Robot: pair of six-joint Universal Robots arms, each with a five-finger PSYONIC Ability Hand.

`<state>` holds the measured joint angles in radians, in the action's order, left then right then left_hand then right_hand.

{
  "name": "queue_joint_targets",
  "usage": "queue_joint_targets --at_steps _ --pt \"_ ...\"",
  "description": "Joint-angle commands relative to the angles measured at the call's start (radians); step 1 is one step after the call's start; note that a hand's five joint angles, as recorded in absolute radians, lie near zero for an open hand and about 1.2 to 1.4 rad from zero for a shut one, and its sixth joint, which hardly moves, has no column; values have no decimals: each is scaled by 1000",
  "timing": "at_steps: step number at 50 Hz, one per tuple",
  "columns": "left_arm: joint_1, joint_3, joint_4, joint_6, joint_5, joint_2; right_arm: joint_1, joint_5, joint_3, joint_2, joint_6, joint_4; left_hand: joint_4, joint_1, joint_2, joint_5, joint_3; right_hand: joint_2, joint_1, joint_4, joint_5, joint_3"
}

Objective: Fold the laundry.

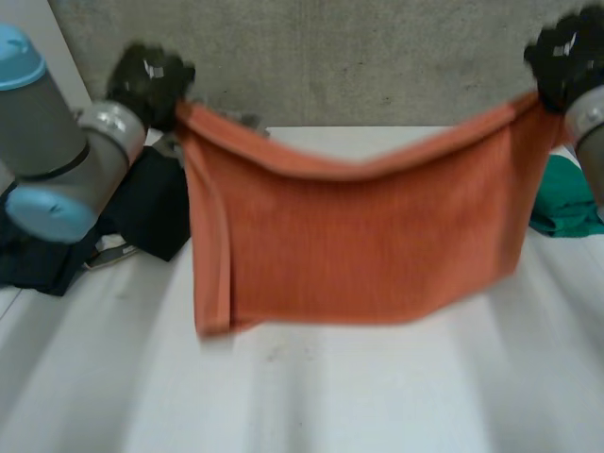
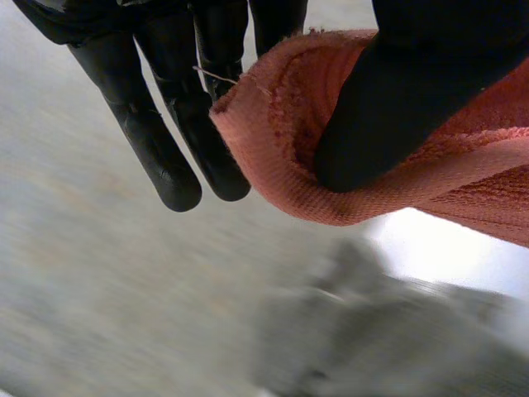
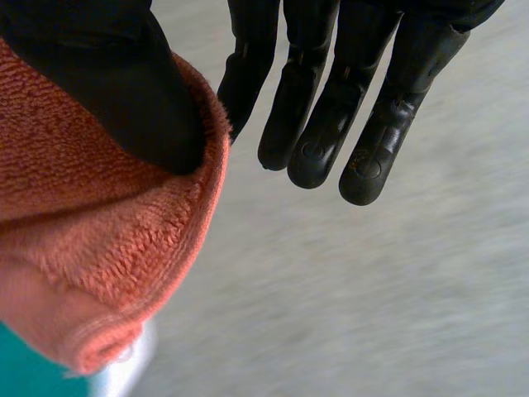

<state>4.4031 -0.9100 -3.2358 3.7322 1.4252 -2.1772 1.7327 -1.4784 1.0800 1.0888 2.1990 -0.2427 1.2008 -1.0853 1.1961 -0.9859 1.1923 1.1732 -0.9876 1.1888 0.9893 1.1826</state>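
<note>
An orange towel [image 1: 349, 236] hangs stretched in the air above the white counter [image 1: 330, 396], its top edge sagging in a shallow curve between the two hands. The left hand [image 1: 151, 80] grips one upper corner and the right hand [image 1: 564, 58] grips the other. In the left wrist view the thumb [image 2: 397, 107] presses the towel's [image 2: 281, 157] corner tight against the hand, with the other fingers [image 2: 149, 141] held straight beside it. The right wrist view shows the same pinch at the opposite corner. I cannot tell whether the towel's bottom edge touches the counter.

Behind the counter stands a rough grey wall [image 1: 377, 57]. A heap of dark clothes [image 1: 151, 212] lies on the counter below the left arm, and a green cloth [image 1: 564, 198] lies by the right arm.
</note>
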Motion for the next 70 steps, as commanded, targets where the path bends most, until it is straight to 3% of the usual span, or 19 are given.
queue_joint_targets --at_steps 1,7,11,21,29,34,42,47,51,55,65,70 --pt "-10 273 -264 2 95 -79 11 -5 -185 -107 31 -467 195 -311 200 -236 204 223 -409 207 232 214" --pt "-21 270 -363 -6 116 -47 16 -10 -275 -130 93 -486 195 -311 200 -236 204 223 -409 207 232 214" --pt "-21 120 -364 -6 107 -7 16 -11 -204 -107 137 -468 195 -311 200 -236 204 223 -409 207 232 214" --pt "-13 -384 -374 -5 64 56 7 29 266 34 182 -422 195 -311 200 -236 204 223 -409 207 232 214" --pt "-5 -601 -365 3 61 4 1 134 562 36 186 -339 195 -311 200 -236 204 223 -409 207 232 214" --pt "-4 -690 -338 6 66 11 -13 144 632 36 188 -205 195 -311 200 -236 204 223 -409 207 232 214" --pt "35 -862 -164 6 67 238 -71 147 627 130 143 146 195 -311 200 -236 204 223 -409 207 232 214" --pt "44 -961 -7 21 67 387 -177 145 630 238 6 452 195 -311 200 -236 204 223 -409 207 232 214" --pt "79 -1061 202 153 72 490 -247 133 661 293 -161 632 195 -311 200 -236 204 223 -409 207 232 214" --pt "91 -1109 318 256 74 543 -314 109 692 322 -298 724 195 -311 200 -236 204 223 -409 207 232 214" --pt "85 -1089 300 284 74 567 -323 95 719 329 -308 657 195 -311 200 -236 204 223 -409 207 232 214" --pt "78 -1035 226 278 75 514 -306 107 684 316 -303 530 195 -311 200 -236 204 223 -409 207 232 214"
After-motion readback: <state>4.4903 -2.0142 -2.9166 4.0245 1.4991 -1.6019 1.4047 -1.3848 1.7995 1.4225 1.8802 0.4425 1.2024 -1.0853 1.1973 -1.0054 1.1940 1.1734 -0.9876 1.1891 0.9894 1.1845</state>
